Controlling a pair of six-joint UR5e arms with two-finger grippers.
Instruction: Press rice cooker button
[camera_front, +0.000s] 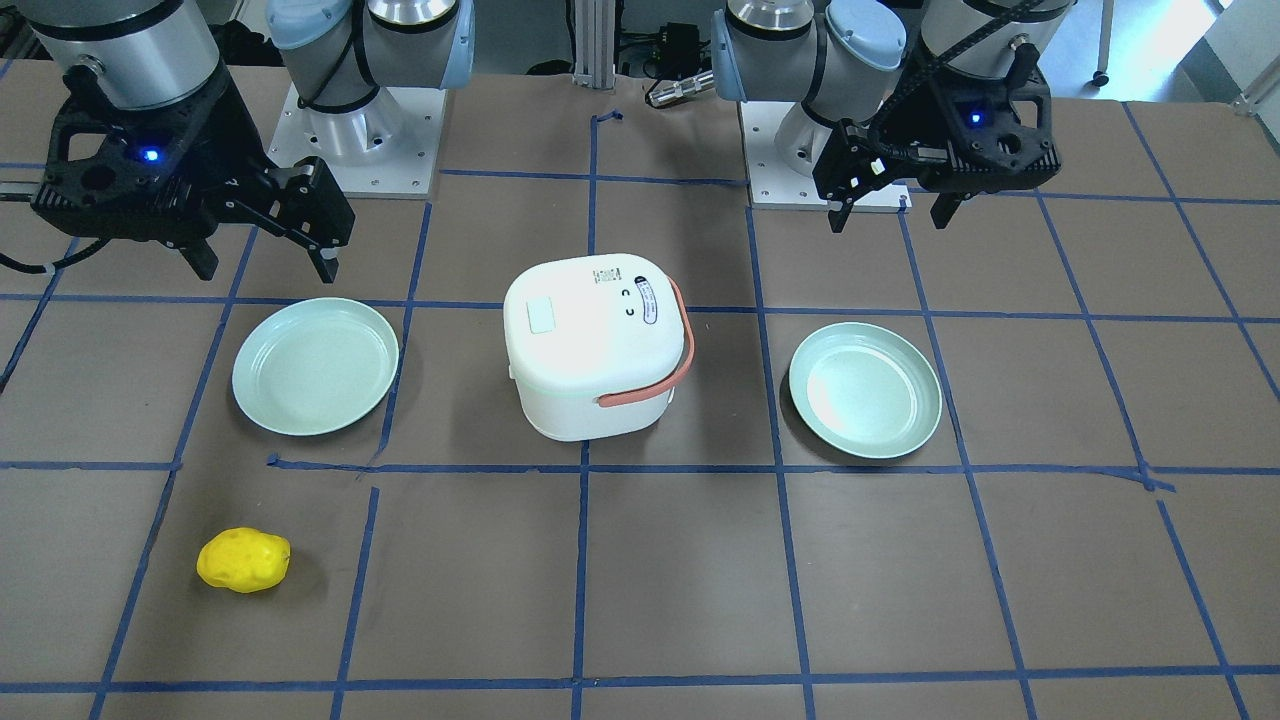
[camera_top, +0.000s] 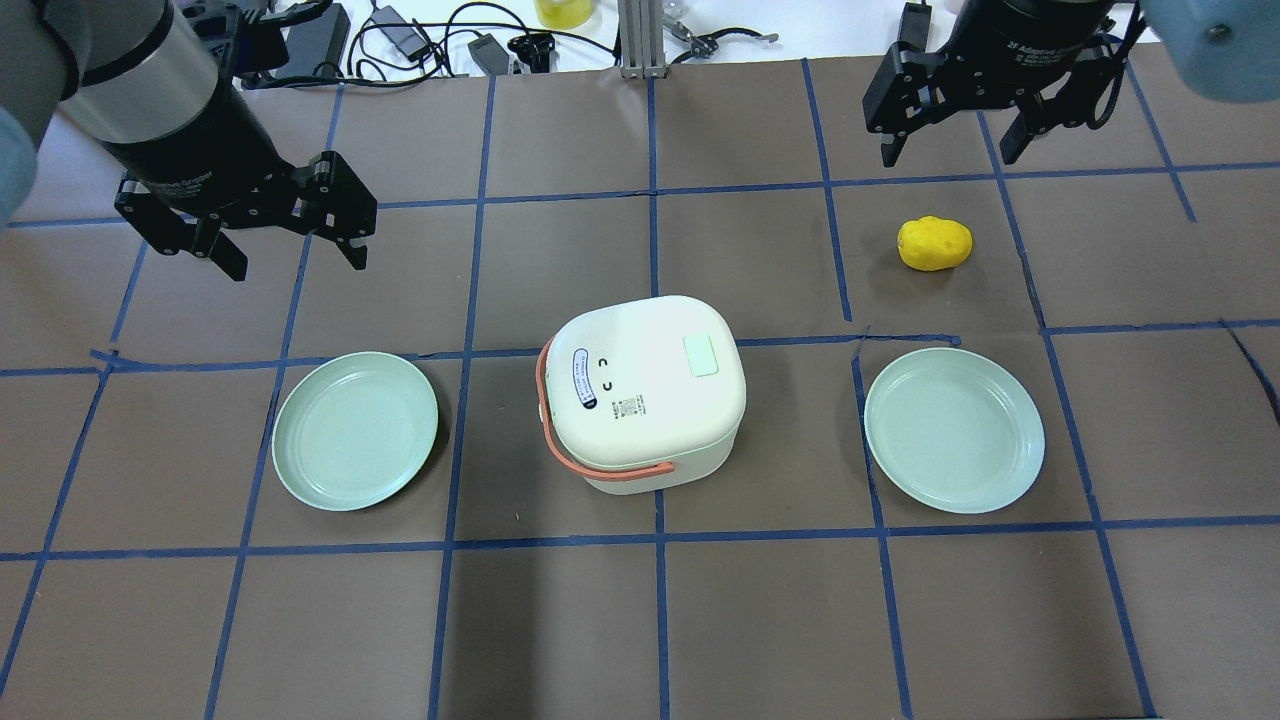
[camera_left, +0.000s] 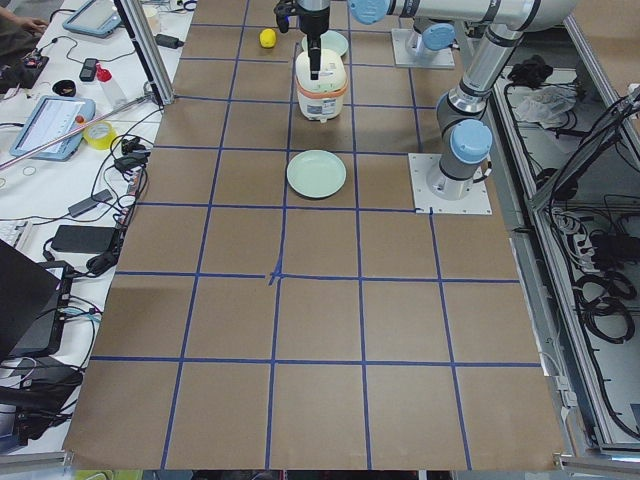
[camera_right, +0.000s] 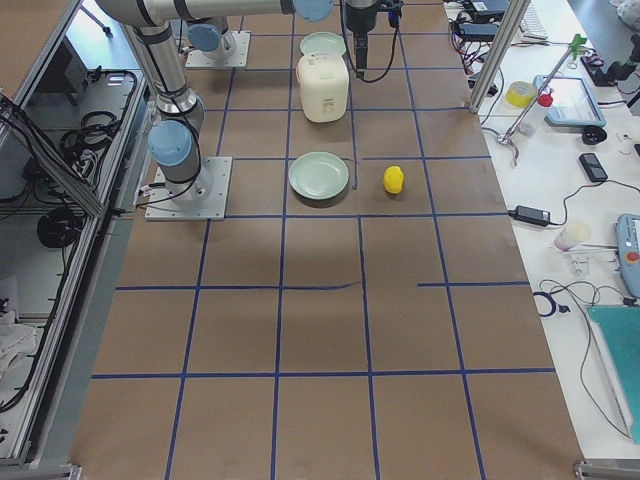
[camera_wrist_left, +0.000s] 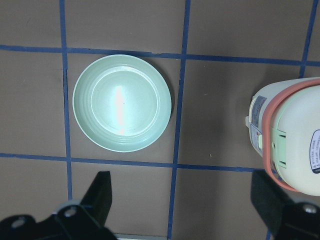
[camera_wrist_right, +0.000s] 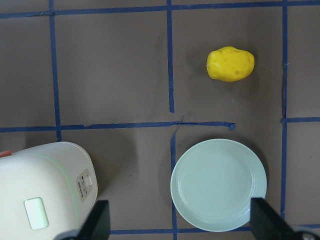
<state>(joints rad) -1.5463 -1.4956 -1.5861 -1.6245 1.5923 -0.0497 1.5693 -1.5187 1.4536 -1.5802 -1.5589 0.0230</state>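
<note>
The white rice cooker (camera_top: 645, 390) with a salmon handle stands at the table's middle. A pale green rectangular button (camera_top: 701, 355) sits on its lid, and it also shows in the front view (camera_front: 541, 314) and the right wrist view (camera_wrist_right: 36, 213). My left gripper (camera_top: 295, 258) is open and empty, high above the table, to the left of and beyond the cooker. My right gripper (camera_top: 949, 152) is open and empty, high to the right of and beyond the cooker. Neither touches the cooker.
A pale green plate (camera_top: 355, 430) lies left of the cooker and another plate (camera_top: 953, 430) lies right of it. A yellow potato (camera_top: 934, 243) lies beyond the right plate. Blue tape lines grid the brown table.
</note>
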